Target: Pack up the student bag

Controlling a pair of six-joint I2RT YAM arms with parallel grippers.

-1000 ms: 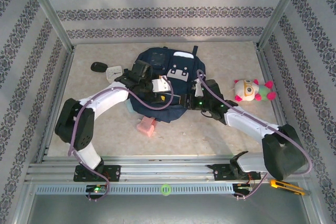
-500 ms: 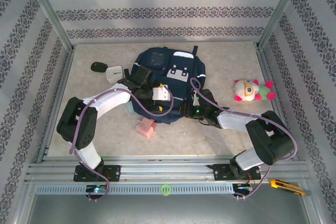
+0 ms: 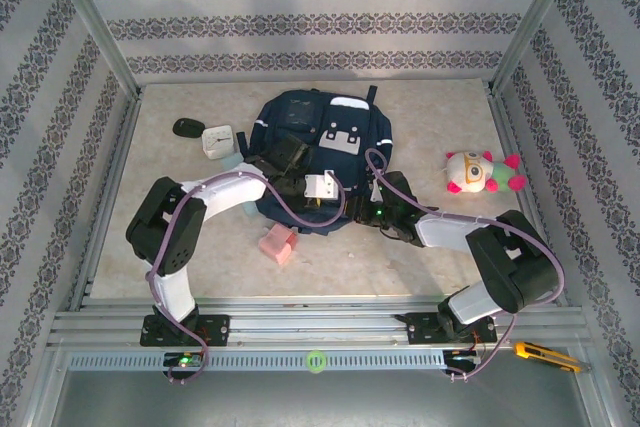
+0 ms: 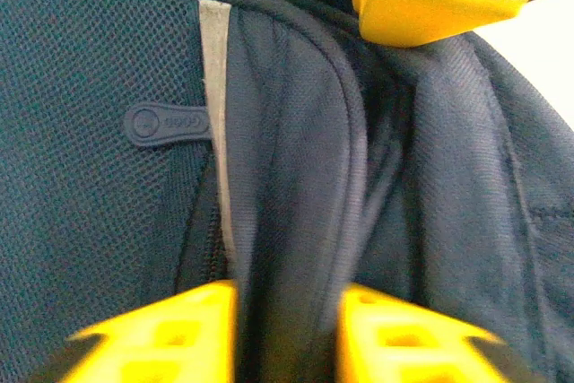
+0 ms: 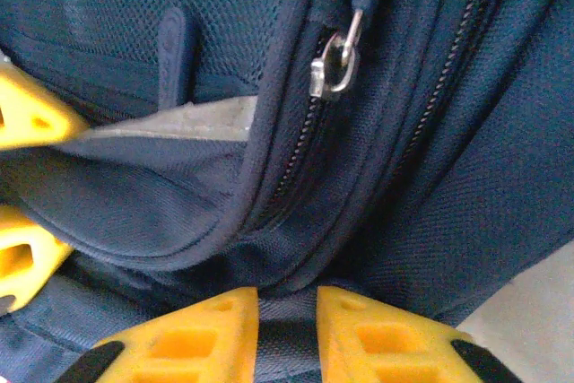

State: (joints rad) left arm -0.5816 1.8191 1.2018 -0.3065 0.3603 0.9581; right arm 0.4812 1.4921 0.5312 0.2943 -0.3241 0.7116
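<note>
the student bag (image 3: 318, 142) lies flat in the middle of the counter (image 3: 450, 107), front pockets up, with its near edge at the spot where both arms meet.

the left pincer (image 4: 287, 320) is pressed onto a raised ridge of navy cloth just beside the grey stripe (image 4: 215, 132). the right pincer (image 5: 287, 316) is nearly closed on a thin band of the same cloth at the bag's rim, below the zip pull (image 5: 336, 65). both are pinching the bag itself.

we judge the bag soft and limp. the fabric bunches into folds between the fingers and sags around the zip line, so it will not hold its shape when lifted, and it may drag on the counter instead of rising cleanly. it looks light for its bulk. the woven shell and mesh panel give decent friction, though a thin single layer could slide out of a pinch.

the piped seams, the doubled cloth along the zip and the zip pull seem to us the best places to take hold, as they are thicker and stiffer than the panels. a plush toy (image 3: 483, 172) and a pink block (image 3: 277, 242) lie apart from the bag on the counter.
</note>
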